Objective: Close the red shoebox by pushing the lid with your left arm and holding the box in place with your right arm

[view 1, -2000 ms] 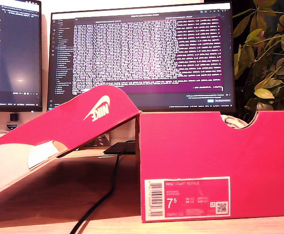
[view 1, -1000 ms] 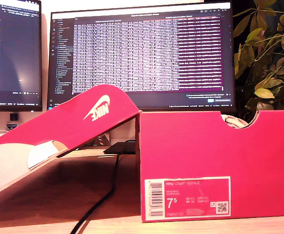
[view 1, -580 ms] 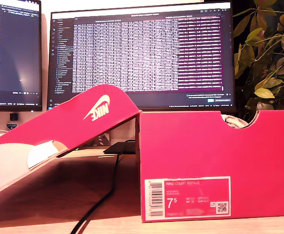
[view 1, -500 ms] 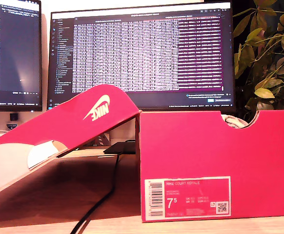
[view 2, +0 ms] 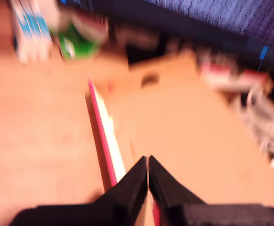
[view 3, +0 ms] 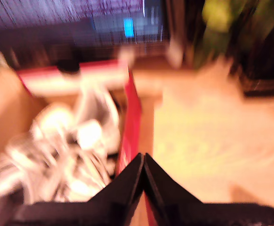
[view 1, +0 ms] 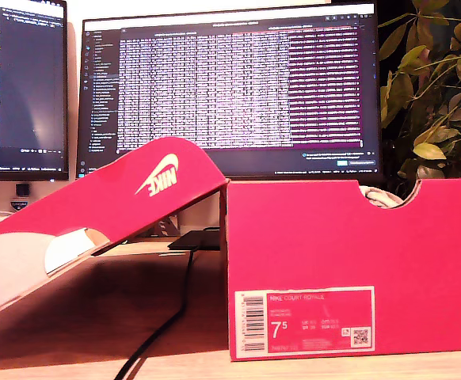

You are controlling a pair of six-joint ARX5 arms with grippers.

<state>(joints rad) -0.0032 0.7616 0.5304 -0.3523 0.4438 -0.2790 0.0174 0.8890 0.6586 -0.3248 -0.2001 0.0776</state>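
The red shoebox (view 1: 349, 237) stands on the table at the exterior view's right, with its size label facing the camera. Its red lid (view 1: 127, 198) is hinged open and slopes down toward the exterior view's left. No arm shows in the exterior view. The first wrist view is blurred: my first gripper (view 2: 148, 160) is shut, with its tips over the lid's red edge (view 2: 99, 122) and brown inside face (view 2: 184, 132). The blurred second wrist view has my second gripper (view 3: 142, 157) shut above the box's red side wall (view 3: 132, 117). White shoes and paper (view 3: 66, 150) lie inside.
Two lit monitors (view 1: 230, 87) (view 1: 20, 79) stand behind the box. A leafy plant (view 1: 436, 95) fills the exterior view's upper right. A black cable (view 1: 167, 317) runs across the wooden table (view 1: 72, 317) under the lid. White paper (view 1: 377, 198) peeks from the box's notch.
The text on the middle monitor has scrolled. The box and its lid have not moved in the exterior view.
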